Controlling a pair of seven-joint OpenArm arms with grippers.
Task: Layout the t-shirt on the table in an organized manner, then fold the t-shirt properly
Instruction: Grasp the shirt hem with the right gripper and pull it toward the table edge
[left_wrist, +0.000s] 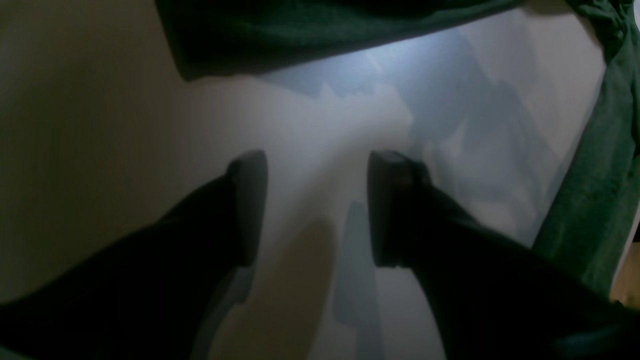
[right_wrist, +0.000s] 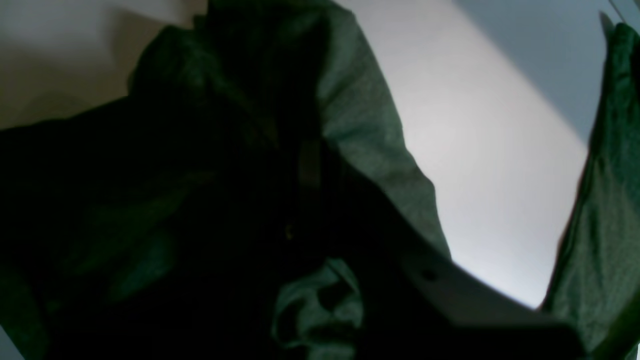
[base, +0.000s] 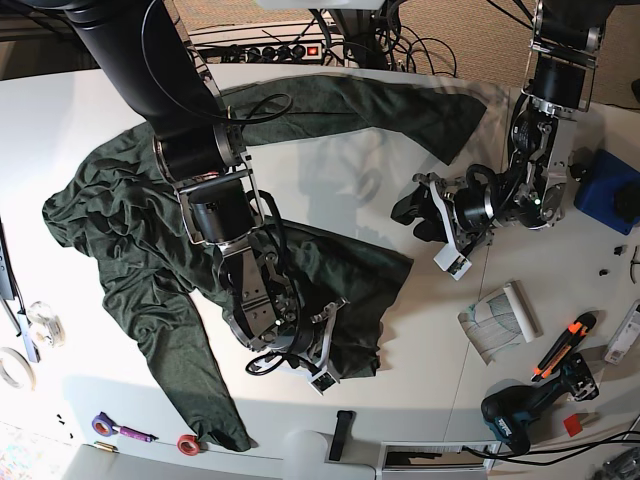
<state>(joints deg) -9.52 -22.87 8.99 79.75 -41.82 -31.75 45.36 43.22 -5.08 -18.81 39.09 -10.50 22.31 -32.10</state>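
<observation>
One dark green t-shirt (base: 130, 230) on the table (base: 60, 130). Two robot arms (base: 190, 150) (base: 545, 120). Toward the table's right front corner: one cordless drill (base: 520, 415), one orange-handled tool (base: 562, 345), one rolled booklet (base: 500, 318). At its left edge: two tape rolls (base: 45, 322) (base: 12, 372). At the front edge: one purple marker (base: 120, 430).

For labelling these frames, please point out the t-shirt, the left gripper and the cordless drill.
t-shirt (base: 120, 220), base view, crumpled body.
left gripper (left_wrist: 317, 210), left wrist view, midway between fingertips.
cordless drill (base: 510, 418), base view, dark body.

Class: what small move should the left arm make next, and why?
Probably reach the left gripper to the shirt edge beside it and grasp: its jaws stand open over bare table, holding nothing, while the shirt lies crumpled with the right gripper down on it.
</observation>
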